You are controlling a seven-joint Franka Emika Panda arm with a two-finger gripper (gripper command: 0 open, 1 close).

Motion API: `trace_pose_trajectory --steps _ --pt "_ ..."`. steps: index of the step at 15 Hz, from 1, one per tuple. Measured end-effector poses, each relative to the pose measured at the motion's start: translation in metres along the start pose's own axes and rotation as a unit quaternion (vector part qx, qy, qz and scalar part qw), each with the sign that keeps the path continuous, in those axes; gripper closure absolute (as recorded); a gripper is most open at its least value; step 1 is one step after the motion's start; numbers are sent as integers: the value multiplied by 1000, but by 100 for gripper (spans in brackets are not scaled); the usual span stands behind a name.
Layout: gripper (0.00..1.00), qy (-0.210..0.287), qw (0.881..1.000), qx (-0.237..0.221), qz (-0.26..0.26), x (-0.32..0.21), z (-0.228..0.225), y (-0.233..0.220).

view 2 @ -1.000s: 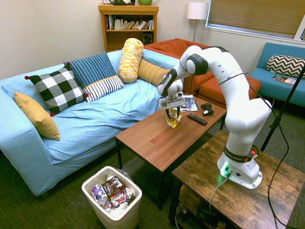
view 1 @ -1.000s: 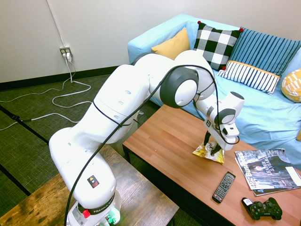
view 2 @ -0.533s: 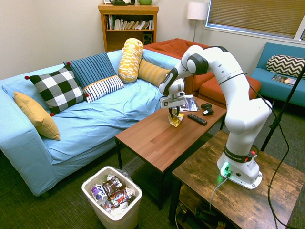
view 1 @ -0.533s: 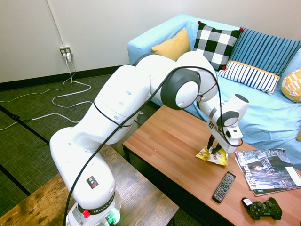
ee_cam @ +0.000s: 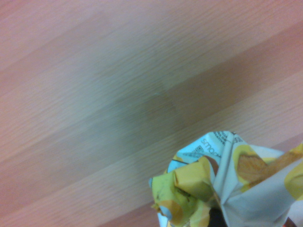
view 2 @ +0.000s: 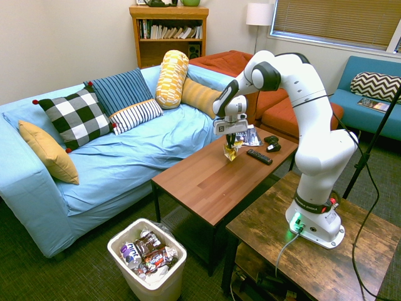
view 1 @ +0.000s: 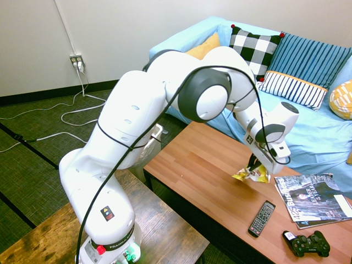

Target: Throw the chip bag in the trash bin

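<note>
The gripper (view 1: 256, 168) points straight down and is clamped on the chip bag (view 1: 251, 175), a crumpled yellow foil pouch with a white printed patch. The bag hangs clear of the counter (view 1: 203, 170), a smooth rectangular top of reddish wood grain, above the half nearer the sofa (view 2: 119, 157) with its soft blue cover. Close up, the foil (ee_cam: 227, 184) shows sharp creases and folded corners. The trash bin (view 2: 147, 263), white plastic with rounded corners and a clear liner, stands on the floor off the counter's short edge away from the magazines, holding dark wrappers. A slim black remote (view 1: 262, 218) lies flat near the counter's front edge.
</note>
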State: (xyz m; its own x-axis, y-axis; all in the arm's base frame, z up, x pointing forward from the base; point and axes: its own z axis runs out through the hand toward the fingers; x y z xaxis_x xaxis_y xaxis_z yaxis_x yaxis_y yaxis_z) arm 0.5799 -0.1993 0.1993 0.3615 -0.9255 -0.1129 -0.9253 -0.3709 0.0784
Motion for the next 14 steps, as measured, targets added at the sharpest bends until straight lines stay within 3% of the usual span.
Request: trace_pose_trajectory --steps 3,6,11,14 --pt "100 18 998 39 -48 -64 -53 -5" --pt "100 44 992 61 -99 -162 -91 -15" --pt "100 95 981 81 -147 -340 -133 4" --pt "100 123 973 89 -174 -453 -131 4"
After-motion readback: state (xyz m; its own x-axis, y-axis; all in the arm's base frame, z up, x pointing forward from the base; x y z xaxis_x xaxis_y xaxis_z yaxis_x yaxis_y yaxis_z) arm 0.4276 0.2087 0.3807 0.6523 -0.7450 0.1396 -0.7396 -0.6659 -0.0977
